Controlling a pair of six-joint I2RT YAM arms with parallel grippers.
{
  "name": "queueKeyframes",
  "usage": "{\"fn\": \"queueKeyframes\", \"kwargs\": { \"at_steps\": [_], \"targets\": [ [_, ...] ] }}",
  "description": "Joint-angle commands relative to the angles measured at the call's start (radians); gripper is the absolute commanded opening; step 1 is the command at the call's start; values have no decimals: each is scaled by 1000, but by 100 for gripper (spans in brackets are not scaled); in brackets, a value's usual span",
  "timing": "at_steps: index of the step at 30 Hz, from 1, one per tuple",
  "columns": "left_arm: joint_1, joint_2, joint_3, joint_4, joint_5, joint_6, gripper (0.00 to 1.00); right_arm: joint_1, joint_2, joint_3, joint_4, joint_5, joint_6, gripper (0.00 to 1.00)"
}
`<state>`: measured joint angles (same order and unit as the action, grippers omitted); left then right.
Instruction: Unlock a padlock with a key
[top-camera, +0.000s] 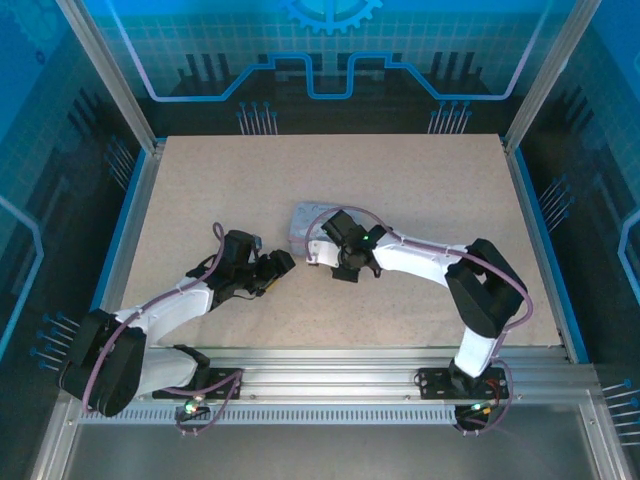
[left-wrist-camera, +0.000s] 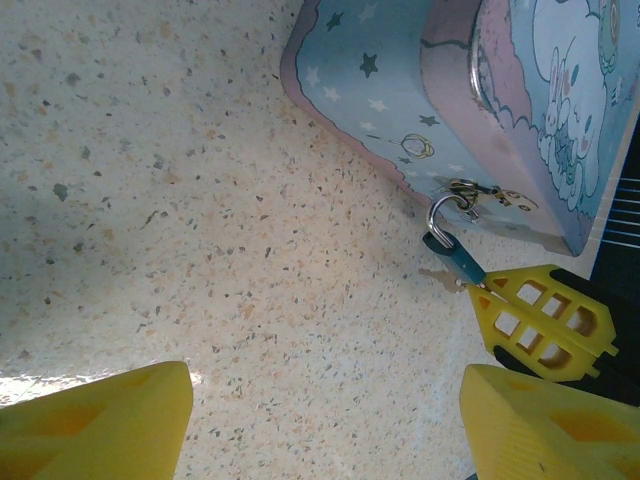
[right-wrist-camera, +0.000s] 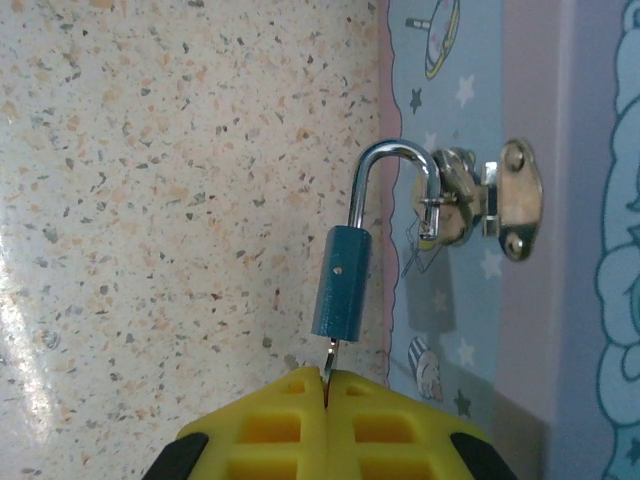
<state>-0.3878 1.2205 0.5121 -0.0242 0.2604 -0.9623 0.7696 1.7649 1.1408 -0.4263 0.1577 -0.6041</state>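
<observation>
One key (right-wrist-camera: 329, 362), pinched by right fingers (right-wrist-camera: 290, 425), sits in padlock (right-wrist-camera: 340, 282) hooked on tin (right-wrist-camera: 450, 310); left fingers (left-wrist-camera: 100, 425) gape nearby.

the right gripper (right-wrist-camera: 327, 402) at the bottom middle presses its yellow fingers together on the key (right-wrist-camera: 329, 372), whose tip enters the padlock (right-wrist-camera: 342, 282) in the centre. the silver shackle hooks through the clasp (right-wrist-camera: 515, 200) of the tin box (right-wrist-camera: 445, 60) on the right.

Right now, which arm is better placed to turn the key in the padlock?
Right. The right pincer is shut on the key, which sits in the underside of the padlock. The left pincer stands open over the table, apart from the padlock, holding nothing.
</observation>
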Motion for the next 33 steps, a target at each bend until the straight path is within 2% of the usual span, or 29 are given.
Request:
{"fn": "queueKeyframes", "kwargs": {
  "at_steps": [1, 19, 33],
  "targets": [
    [6, -1, 6, -3, 26, -4, 72, -5, 22, 32, 9, 14, -44, 0],
    [6, -9, 11, -14, 25, -5, 72, -21, 12, 28, 41, 24, -71, 0],
    [6, -7, 11, -10, 25, -5, 73, 17, 23, 38, 45, 31, -61, 0]
  ]
}}
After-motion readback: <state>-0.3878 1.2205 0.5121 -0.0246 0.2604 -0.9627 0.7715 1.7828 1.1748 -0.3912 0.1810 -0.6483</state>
